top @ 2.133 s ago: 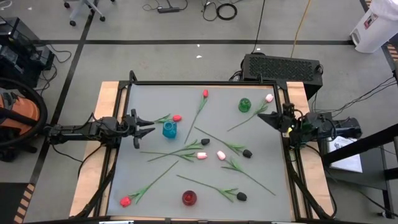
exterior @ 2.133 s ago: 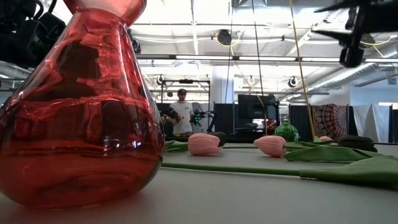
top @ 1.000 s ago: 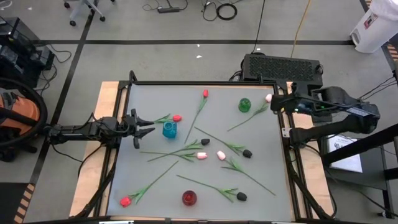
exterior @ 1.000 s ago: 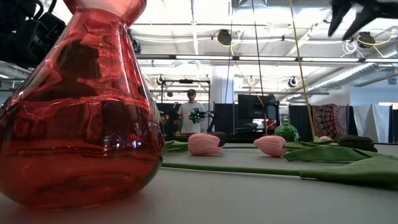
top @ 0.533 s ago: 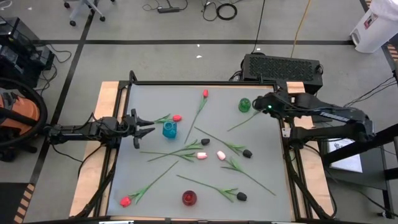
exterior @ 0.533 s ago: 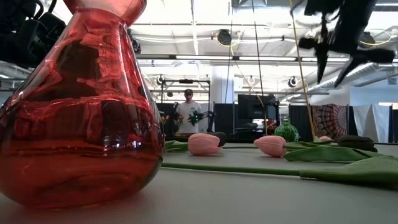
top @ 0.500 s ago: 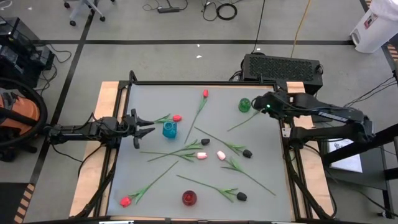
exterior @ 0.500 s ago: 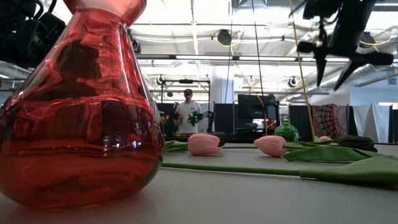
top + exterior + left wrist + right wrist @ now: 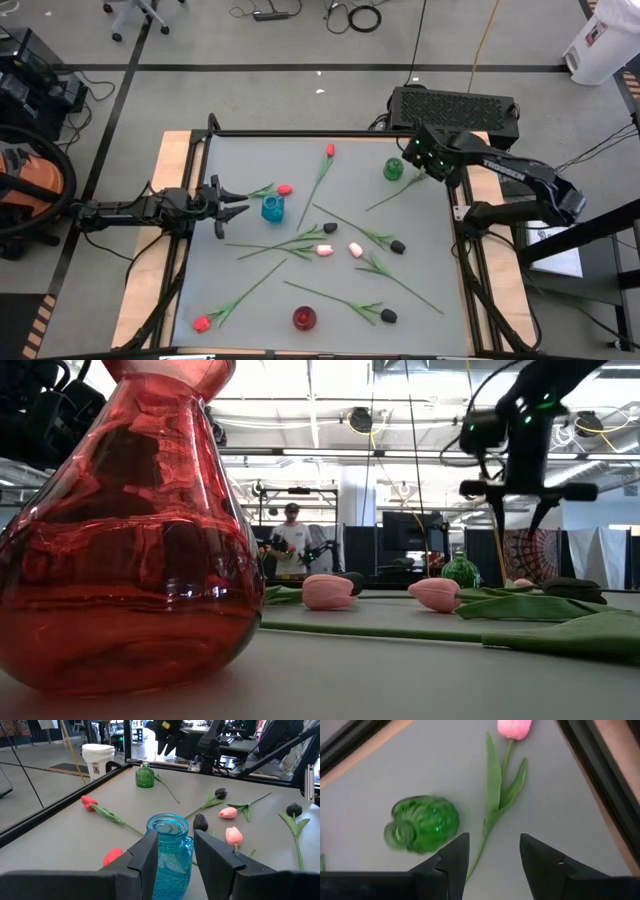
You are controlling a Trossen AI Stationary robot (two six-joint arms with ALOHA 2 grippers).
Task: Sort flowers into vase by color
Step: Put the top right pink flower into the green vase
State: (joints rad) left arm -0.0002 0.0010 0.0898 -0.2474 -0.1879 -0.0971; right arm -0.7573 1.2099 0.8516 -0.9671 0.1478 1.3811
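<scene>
Red, pink and black tulips lie flat across the grey table (image 9: pixel 240 160). One pink tulip (image 9: pixel 496 795) lies at the far right beside the green vase (image 9: pixel 393 168); in the high view only its stem (image 9: pixel 388 199) shows, since my arm covers its head. My right gripper (image 9: pixel 492 865) hangs open above this stem, pointing down, clear of it (image 9: pixel 520 500). A blue vase (image 9: pixel 272 208) stands at mid-left and a red vase (image 9: pixel 304 318) near the front edge. My left gripper (image 9: pixel 238 205) waits open and level, just left of the blue vase (image 9: pixel 169 847).
Red tulips (image 9: pixel 330 151) (image 9: pixel 285 189) (image 9: pixel 201 323), pink tulips (image 9: pixel 325 249) (image 9: pixel 355 250) and black tulips (image 9: pixel 329 228) (image 9: pixel 398 246) (image 9: pixel 388 316) are spread over the middle and front. A black frame rail (image 9: pixel 330 134) borders the table. A person (image 9: pixel 291 545) stands far behind.
My right gripper has shifted along the table's right edge toward the far right corner, near the green vase. It has come down and tipped from nearly level to pointing down, and stays open. The flowers and vases have not moved.
</scene>
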